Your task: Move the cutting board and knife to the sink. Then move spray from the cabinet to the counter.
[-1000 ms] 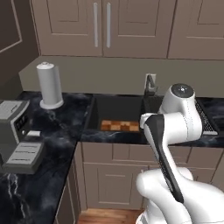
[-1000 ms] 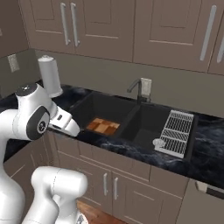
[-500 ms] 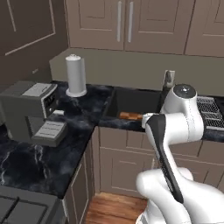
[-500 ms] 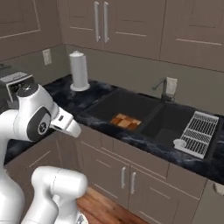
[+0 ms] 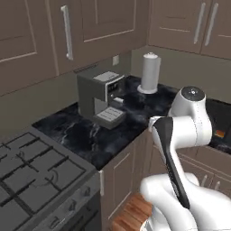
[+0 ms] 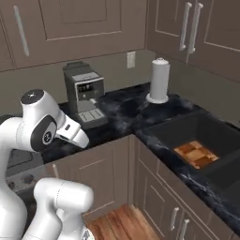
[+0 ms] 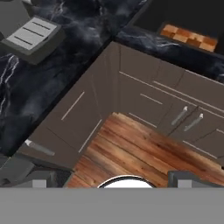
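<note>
**The counter and what stands on it**

In front of me the counter (image 6: 123,114) is black with thin white veins and bends around a corner. On it I see a grey coffee machine (image 6: 85,92) and, further along, a white paper-towel roll (image 6: 159,80), well apart from each other. The sink (image 6: 212,134) is sunk into this counter, and the cutting board (image 6: 196,154) lies flat on its bottom.

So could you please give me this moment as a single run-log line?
checkered wooden cutting board: in the sink | gripper: open, empty, over the wood floor | white paper-towel roll: upright on the black marble counter
</note>
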### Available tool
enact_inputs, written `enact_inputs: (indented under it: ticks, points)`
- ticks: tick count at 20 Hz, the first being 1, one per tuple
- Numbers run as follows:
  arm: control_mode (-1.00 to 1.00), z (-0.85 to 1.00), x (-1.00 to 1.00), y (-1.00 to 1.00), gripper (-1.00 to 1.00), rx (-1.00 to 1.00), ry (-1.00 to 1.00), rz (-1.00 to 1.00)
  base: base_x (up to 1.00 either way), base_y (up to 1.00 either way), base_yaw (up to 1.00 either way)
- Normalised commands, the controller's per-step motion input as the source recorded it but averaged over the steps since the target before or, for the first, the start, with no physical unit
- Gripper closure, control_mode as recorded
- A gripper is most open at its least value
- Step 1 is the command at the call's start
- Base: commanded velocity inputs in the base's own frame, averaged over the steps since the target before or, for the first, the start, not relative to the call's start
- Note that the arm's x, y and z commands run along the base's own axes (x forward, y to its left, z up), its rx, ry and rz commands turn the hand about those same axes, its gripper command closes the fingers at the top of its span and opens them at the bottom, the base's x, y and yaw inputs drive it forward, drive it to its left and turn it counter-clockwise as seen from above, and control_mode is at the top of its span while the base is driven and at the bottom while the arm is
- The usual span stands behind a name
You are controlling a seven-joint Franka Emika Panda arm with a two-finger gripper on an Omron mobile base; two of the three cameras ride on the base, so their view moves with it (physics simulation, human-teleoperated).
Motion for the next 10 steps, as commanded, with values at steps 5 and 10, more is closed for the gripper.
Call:
enact_inputs:
  ticks: [5, 10]
  points:
    - [1.00, 0.00, 0.00, 0.00, -1.00, 0.00, 0.00, 0.00, -0.16, -0.03, 0.95]
    - [1.00, 0.00, 0.00, 0.00, -1.00, 0.00, 0.00, 0.00, -0.07, 0.00, 1.00]
